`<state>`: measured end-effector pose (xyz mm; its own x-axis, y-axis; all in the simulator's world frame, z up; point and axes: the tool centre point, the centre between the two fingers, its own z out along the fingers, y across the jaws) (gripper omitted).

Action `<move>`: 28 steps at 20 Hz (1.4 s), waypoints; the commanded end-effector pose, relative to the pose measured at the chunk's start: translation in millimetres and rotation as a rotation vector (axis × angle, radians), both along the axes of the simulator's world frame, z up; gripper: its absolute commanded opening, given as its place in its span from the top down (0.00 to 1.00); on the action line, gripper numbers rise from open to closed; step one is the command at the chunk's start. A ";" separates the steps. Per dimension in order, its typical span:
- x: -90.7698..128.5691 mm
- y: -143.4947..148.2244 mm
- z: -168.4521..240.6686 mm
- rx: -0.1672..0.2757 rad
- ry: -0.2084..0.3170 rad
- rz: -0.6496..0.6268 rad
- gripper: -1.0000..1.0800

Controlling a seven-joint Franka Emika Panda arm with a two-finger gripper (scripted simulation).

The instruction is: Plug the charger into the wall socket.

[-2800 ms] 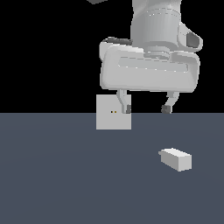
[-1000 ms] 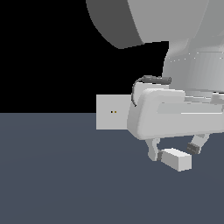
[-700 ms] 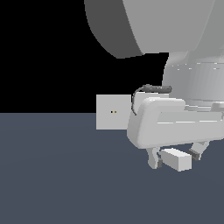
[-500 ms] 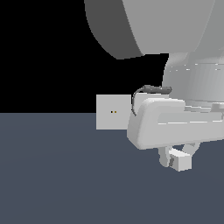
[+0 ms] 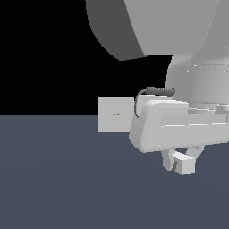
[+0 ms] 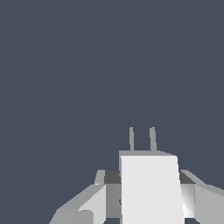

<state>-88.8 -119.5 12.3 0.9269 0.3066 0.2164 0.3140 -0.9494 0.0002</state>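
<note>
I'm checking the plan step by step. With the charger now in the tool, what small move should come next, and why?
Probably lift a little and start carrying it toward the exterior view's left. The tool is shut on the charger, low over the floor, while the wall socket stands upright further left, well apart. The wrist view shows the prongs facing only bare floor, so they are not yet aimed at the socket's holes.

Charger [image 5: 184, 163] between claw [image 5: 181, 160] fingers; wall socket [image 5: 115, 114] behind, exterior view's left

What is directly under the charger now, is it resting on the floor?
In the exterior view the charger sits between the gripper's fingers, and only dark floor shows below it. Whether its underside touches the floor cannot be seen. The wrist view shows its two prongs over bare floor.
</note>
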 end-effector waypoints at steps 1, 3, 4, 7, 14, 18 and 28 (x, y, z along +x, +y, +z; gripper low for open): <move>0.3 2.0 1.4 0.000 -0.001 -0.005 1.00; 0.6 5.1 3.6 0.000 -0.001 -0.015 1.00; 0.8 7.1 4.9 0.000 -0.001 -0.021 1.00; 1.8 14.7 10.3 0.001 -0.001 -0.044 1.00; 6.6 40.5 28.6 0.002 -0.003 -0.125 1.00; 11.4 58.5 41.6 0.003 -0.004 -0.181 1.00; 26.2 96.7 70.1 0.003 -0.003 -0.307 1.00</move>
<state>-64.8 -27.4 78.5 0.9750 0.0300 0.2202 0.0312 -0.9995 -0.0019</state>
